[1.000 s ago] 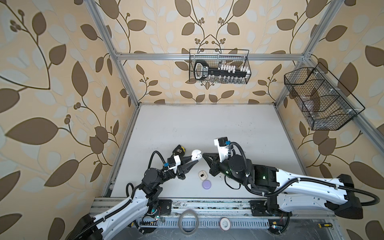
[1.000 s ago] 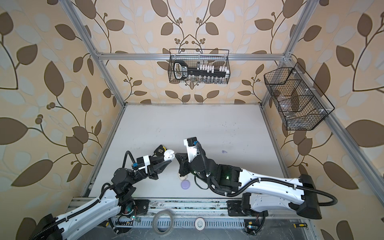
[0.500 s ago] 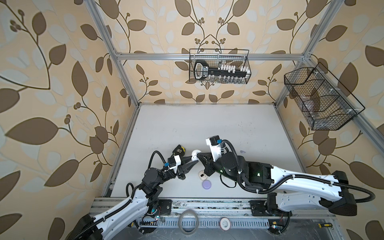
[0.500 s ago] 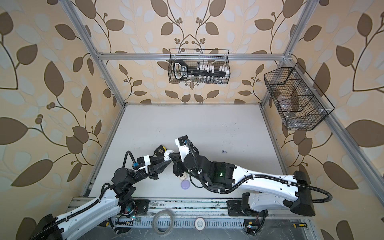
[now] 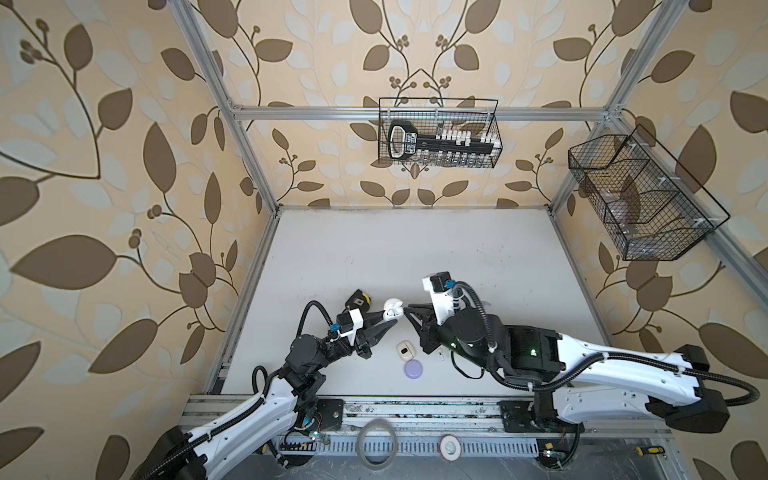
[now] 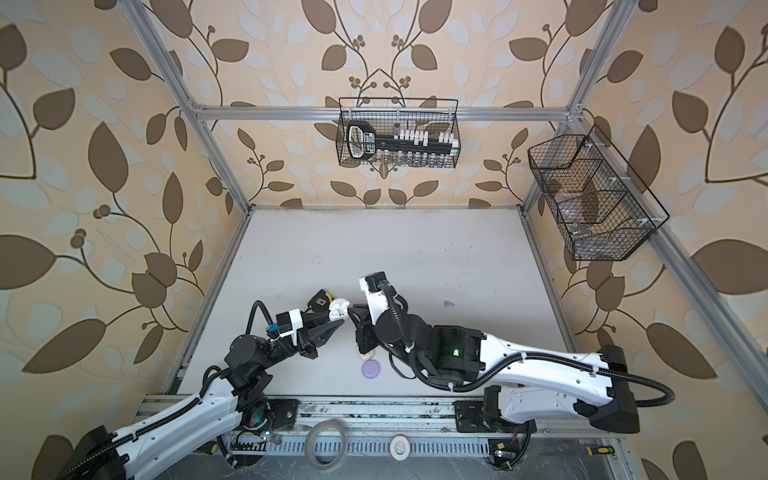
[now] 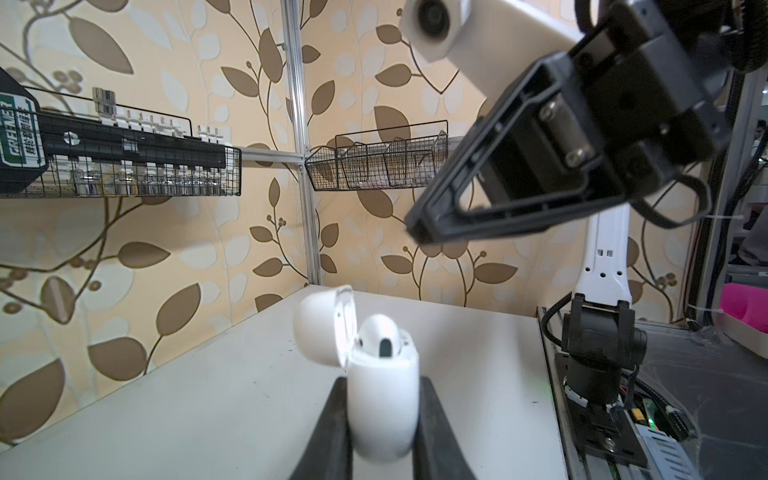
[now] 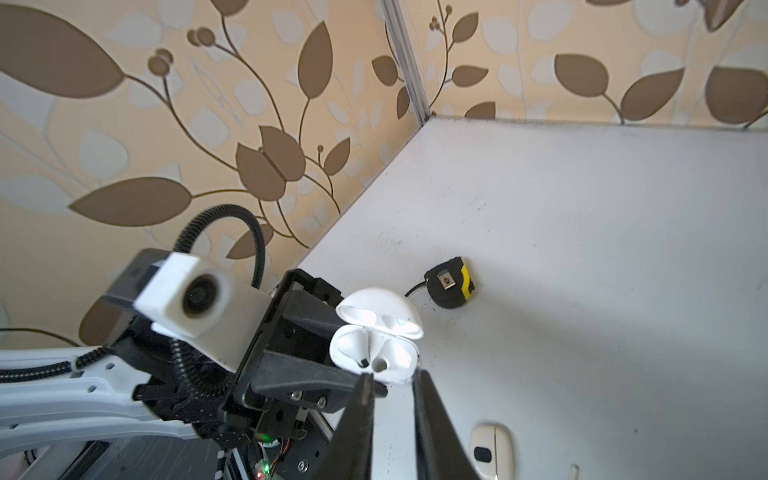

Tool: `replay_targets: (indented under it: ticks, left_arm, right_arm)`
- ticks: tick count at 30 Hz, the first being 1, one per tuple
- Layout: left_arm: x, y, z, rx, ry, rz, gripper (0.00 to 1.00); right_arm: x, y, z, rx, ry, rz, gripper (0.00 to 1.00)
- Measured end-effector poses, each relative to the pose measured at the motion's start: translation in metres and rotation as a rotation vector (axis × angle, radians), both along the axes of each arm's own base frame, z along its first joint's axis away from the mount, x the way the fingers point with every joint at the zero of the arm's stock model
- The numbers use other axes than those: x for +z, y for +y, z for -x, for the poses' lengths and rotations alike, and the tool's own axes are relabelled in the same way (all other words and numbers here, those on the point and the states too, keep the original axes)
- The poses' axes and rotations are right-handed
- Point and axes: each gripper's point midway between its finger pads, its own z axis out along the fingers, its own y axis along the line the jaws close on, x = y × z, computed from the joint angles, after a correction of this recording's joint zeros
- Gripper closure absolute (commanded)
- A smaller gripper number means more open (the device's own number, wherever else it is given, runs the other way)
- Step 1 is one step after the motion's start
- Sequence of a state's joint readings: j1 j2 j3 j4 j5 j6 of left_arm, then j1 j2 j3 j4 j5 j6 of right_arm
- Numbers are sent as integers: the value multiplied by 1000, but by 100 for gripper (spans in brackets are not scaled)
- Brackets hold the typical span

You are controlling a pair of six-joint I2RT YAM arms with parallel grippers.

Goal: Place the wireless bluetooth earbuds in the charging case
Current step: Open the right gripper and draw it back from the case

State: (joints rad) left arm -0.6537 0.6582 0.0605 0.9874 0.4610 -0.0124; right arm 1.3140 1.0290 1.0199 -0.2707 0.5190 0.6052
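Note:
A white charging case is held above the table with its lid flipped open, and my left gripper is shut on its body. One white earbud sits in one socket; the socket beside it is bare. In both top views the case hangs between the two arms. My right gripper hovers at the case's rim, open by a narrow gap with nothing in it. A lavender earbud lies alone on the table further right.
A closed cream case and a round lavender case lie near the table's front edge. A black and yellow tape measure sits behind the left gripper. Wire baskets hang on the back and right walls.
My right gripper moved in to the open case, then drew back slightly, and its jaws have parted a little. The left gripper has kept the case still.

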Motion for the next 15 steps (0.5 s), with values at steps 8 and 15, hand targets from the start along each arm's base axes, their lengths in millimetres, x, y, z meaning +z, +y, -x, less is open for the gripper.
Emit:
replay_targets:
  ticks: [8, 15]
  left_arm:
    - [-4, -3, -4, -13, 68, 17, 100]
    - [-2, -1, -3, -12, 29, 48, 100]
  right_arm:
    - [-68, -60, 3, -90, 39, 114, 46]
    - [-187, -83, 0, -90, 207, 388, 48]
